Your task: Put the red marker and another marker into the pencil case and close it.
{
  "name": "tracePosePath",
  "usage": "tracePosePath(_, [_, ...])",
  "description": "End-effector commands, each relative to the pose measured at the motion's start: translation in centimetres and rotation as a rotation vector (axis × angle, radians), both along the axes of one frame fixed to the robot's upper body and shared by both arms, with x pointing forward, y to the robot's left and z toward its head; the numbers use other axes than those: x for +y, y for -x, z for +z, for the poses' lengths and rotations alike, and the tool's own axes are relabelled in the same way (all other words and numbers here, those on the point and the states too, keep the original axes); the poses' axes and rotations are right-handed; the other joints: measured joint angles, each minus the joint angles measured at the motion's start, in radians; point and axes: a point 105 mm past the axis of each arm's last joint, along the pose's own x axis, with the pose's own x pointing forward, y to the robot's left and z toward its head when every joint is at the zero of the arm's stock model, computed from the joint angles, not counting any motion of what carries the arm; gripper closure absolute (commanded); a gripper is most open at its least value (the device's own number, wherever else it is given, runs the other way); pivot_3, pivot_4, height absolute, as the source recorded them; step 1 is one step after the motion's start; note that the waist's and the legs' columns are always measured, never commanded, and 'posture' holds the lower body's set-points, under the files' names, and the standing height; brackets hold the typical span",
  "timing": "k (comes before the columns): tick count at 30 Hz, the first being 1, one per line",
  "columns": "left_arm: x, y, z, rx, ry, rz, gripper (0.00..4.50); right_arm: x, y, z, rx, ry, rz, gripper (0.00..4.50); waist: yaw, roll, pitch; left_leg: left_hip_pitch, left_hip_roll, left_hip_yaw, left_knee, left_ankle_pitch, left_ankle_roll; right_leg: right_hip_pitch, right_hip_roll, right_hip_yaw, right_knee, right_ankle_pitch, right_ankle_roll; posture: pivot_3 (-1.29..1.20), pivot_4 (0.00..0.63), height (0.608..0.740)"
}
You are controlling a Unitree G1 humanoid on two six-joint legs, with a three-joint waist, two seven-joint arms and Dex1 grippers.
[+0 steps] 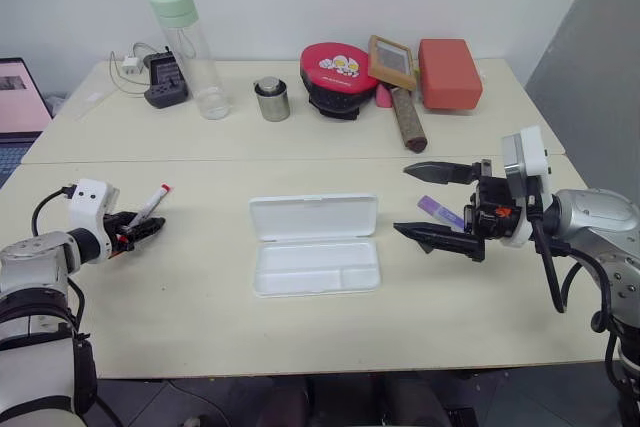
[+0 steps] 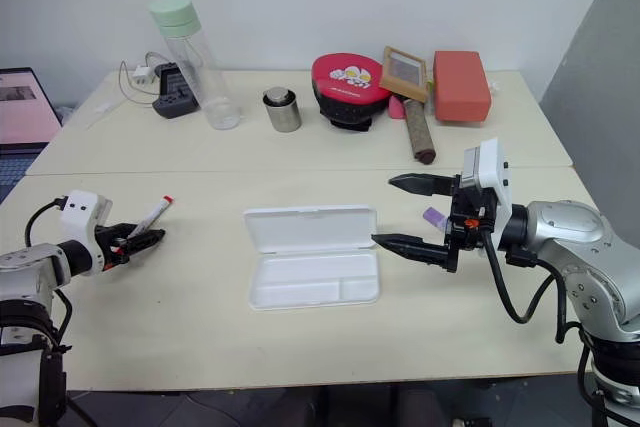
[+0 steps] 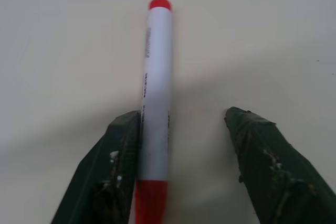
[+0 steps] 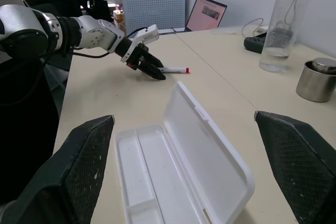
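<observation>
So the case (image 1: 315,244) sits open in the middle of the tabletop (image 1: 200,317), lid standing up, tilted back toward the far side, tray empty. The red marker (image 1: 150,203) lies on the tabletop off to the left, well apart from the case, and the left pincer (image 1: 147,229) is down low right at it. In the left wrist view the marker (image 3: 156,98) runs between the two fingers, one finger (image 3: 113,171) touching its barrel, the other standing off with bare tabletop in between, so the jaws are partly spread and not clamped on it. The right pincer (image 1: 432,203) hangs above the tabletop just right of the case, fingers spread wide, holding nothing. The purple marker (image 1: 441,212) lies on the tabletop right there, seen between those fingers. Along the far side: a tall clear bottle (image 1: 190,52), a small metal tin (image 1: 271,99), a red pouch (image 1: 338,75) and a red block (image 1: 449,73).
</observation>
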Motion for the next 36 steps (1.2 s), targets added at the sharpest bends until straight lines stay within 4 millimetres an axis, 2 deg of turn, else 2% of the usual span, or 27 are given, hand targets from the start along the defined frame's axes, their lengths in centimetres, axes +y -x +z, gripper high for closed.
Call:
tracePosePath(1, [-0.5, 1.7, -2.7, 0.126, 0.062, -0.018, 2.56, 0.2, 0.7, 0.8, -0.045, 0.0, 0.025, 0.0, 0.0, 0.002, -0.001, 0.0, 0.0, 0.0, 0.0, 0.0, 0.0, 0.0, 0.0, 0.0, 0.0, 0.0, 0.0, 0.0, 0.15, 0.74])
tracePosePath(11, [-0.7, 2.6, -3.2, 0.131, 0.101, -0.007, 4.07, 0.5, 1.9, 0.7, -0.011, 0.008, 0.118, 0.0, 0.0, 0.005, -0.003, 0.001, 0.0, 0.001, 0.0, 0.0, 0.0, 0.0, 0.0, 0.001, 0.0, 0.0, 0.0, 0.0, 0.15, 0.74])
tracePosePath(25, [-1.4, 2.8, -3.4, 0.111, 0.126, -0.012, 4.07, 0.2, 1.7, 0.7, -0.012, 0.009, 0.106, 0.0, 0.0, 0.008, -0.006, 0.002, 0.0, 0.001, 0.0, 0.0, 0.0, 0.001, 0.0, 0.001, 0.0, 0.0, 0.0, 0.0, 0.15, 0.74])
tracePosePath(27, [-1.9, 2.5, -2.4, 0.07, 0.133, -0.036, 4.07, 0.1, 1.6, 0.7, -0.015, 0.008, 0.099, 0.0, 0.0, 0.008, -0.006, 0.002, 0.0, 0.001, 0.0, 0.0, 0.0, 0.001, 0.0, 0.001, 0.0, 0.0, 0.0, 0.0, 0.15, 0.74])
tracePosePath(33, [-5.1, 1.3, 3.7, -0.149, 0.219, -0.153, 4.07, -0.1, 1.5, 0.8, -0.019, 0.006, 0.093, 0.0, 0.001, 0.004, -0.004, 0.0, 0.0, 0.0, 0.0, 0.0, 0.0, 0.001, -0.001, 0.001, -0.001, 0.0, 0.0, 0.0, 0.15, 0.74])
tracePosePath(36, [-10.0, 2.3, 8.5, -0.279, 0.221, -0.405, 4.07, -0.3, 1.4, 1.0, -0.024, 0.009, 0.086, 0.0, 0.001, -0.003, -0.003, -0.002, 0.001, -0.002, 0.0, 0.0, 0.0, -0.001, -0.002, 0.001, -0.001, 0.0, 0.0, 0.0, 0.15, 0.74])
